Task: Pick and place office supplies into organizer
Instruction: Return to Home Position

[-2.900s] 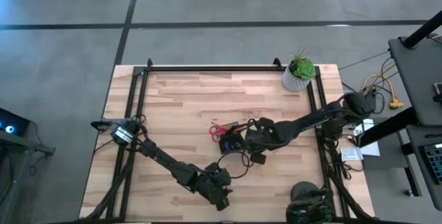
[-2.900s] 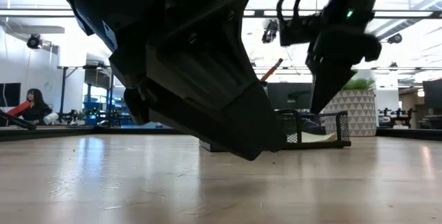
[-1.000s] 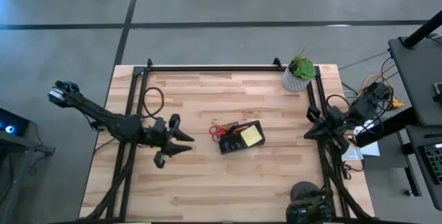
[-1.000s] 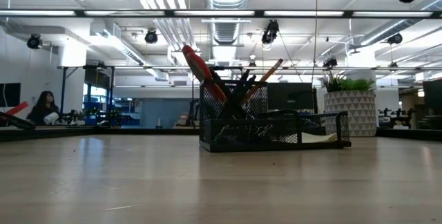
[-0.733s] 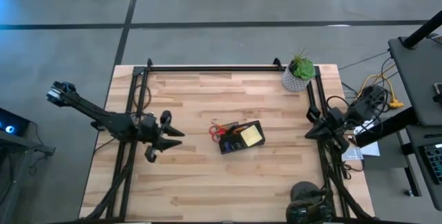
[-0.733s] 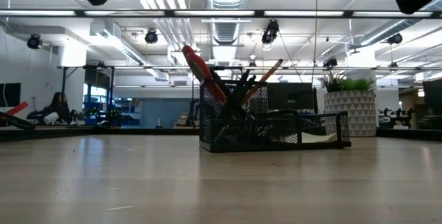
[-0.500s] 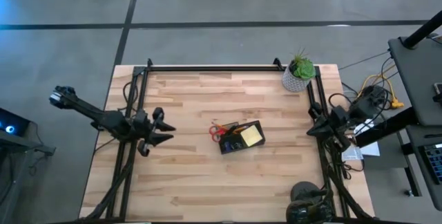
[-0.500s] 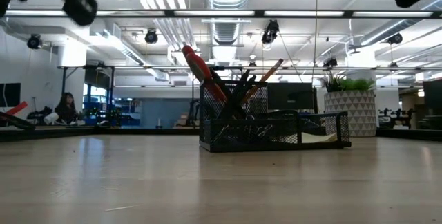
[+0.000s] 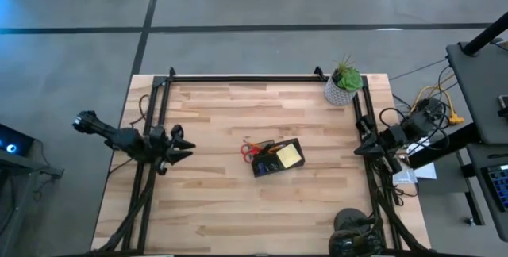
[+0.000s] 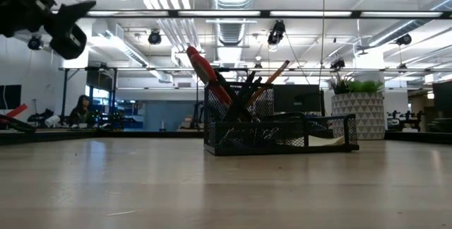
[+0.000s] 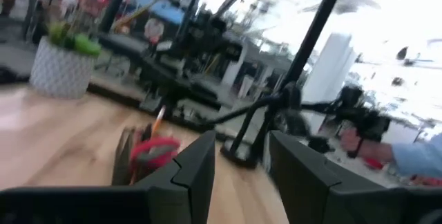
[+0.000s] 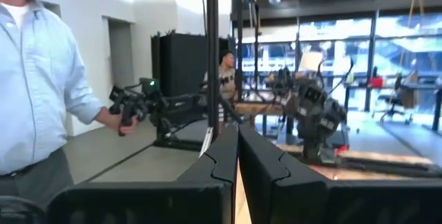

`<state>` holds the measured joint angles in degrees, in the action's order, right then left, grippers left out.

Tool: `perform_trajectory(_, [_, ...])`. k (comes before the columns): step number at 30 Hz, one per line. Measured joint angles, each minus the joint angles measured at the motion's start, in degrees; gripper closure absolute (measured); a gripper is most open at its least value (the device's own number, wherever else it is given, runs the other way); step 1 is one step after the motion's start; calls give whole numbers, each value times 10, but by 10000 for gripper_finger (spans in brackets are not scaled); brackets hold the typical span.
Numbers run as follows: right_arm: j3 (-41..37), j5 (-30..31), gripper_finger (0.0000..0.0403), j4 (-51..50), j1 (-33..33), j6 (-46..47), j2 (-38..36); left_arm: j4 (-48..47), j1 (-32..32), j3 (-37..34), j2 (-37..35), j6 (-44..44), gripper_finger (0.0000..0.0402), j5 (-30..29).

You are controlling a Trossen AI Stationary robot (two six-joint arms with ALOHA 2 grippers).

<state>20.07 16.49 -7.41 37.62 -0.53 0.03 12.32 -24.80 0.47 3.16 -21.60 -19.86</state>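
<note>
One wooden table (image 9: 222, 201), organizer (image 9: 277, 158) mid-table, left pincer (image 9: 182, 146) spread, right pincer (image 9: 363, 147) pressed together, lit hall (image 10: 141, 59) beyond

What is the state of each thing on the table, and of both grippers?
organizer: upright mid-table, filled.
scissors: standing in the organizer, red handles up.
pencil: leaning in the organizer.
sticky notes: lying flat inside the organizer.
potted plant: upright at a table corner.
left gripper: open, empty, at the table's left edge.
right gripper: shut, empty, at the table's right edge.
</note>
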Motion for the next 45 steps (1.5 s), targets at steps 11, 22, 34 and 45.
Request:
perform_trajectory(11, [-11, 46, 394, 8, -2, 19, 0, -22, 7, 0, -16, -30, 279, -1])
perform_trajectory(22, [-12, 48, 394, -6, -2, 10, 0, -13, 16, -1, -13, -51, 278, -12])
perform_trajectory(34, [-66, -152, 394, 183, -1, 135, 0, -12, 16, -1, 14, -50, 278, -12])
perform_trajectory(45, [-120, -165, 394, 104, -60, 141, 0, -11, 16, -2, 32, -50, 278, -12])
